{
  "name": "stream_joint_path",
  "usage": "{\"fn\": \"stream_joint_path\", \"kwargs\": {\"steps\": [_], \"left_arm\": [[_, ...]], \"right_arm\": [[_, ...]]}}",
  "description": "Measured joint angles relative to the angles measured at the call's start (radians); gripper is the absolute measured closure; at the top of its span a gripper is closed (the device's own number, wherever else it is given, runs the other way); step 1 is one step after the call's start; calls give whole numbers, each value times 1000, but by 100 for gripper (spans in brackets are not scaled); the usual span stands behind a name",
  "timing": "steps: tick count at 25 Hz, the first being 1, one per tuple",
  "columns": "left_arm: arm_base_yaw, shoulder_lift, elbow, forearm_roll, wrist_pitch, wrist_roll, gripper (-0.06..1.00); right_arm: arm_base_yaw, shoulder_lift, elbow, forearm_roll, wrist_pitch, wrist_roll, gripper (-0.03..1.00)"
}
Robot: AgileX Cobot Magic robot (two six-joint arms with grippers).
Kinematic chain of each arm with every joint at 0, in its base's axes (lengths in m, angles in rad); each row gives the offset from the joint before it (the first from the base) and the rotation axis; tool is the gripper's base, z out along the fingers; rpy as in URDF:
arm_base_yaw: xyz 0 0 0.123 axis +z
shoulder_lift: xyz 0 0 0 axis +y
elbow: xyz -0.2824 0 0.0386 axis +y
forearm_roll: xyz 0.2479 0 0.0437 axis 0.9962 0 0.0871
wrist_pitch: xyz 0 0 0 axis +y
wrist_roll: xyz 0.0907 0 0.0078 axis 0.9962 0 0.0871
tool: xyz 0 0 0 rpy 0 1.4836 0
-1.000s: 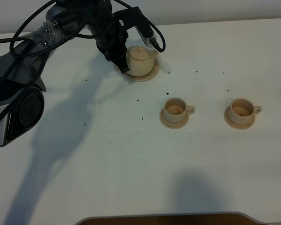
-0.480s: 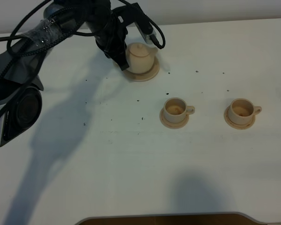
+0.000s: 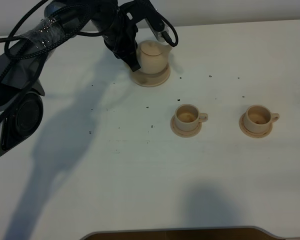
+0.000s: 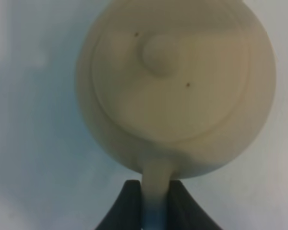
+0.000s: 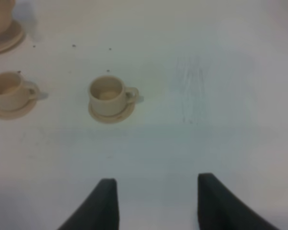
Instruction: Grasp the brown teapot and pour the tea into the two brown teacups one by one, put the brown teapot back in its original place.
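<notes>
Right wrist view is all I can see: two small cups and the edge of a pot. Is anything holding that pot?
Observer: Yes. The left wrist view shows the left gripper shut on the loop handle of the brown teapot.
Operator: Is its lid on? My picture cuts the top off.
Observer: Yes, the knobbed lid sits in place on top.
Operator: Where does that arm come from?
Observer: In the exterior high view the left arm reaches in from the left edge to the pot at the back.
</notes>
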Motion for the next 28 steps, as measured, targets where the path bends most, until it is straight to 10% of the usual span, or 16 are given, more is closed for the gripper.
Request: {"fn": "stream_joint_path", "kwargs": {"steps": [9, 28], "left_arm": [[-11, 0, 0, -138, -41, 39, 84], [-211, -8, 0, -153, -127, 154, 84]], "right_arm": [[0, 0, 0, 0, 0, 0, 56], [0, 0, 0, 0, 0, 0, 56]]}}
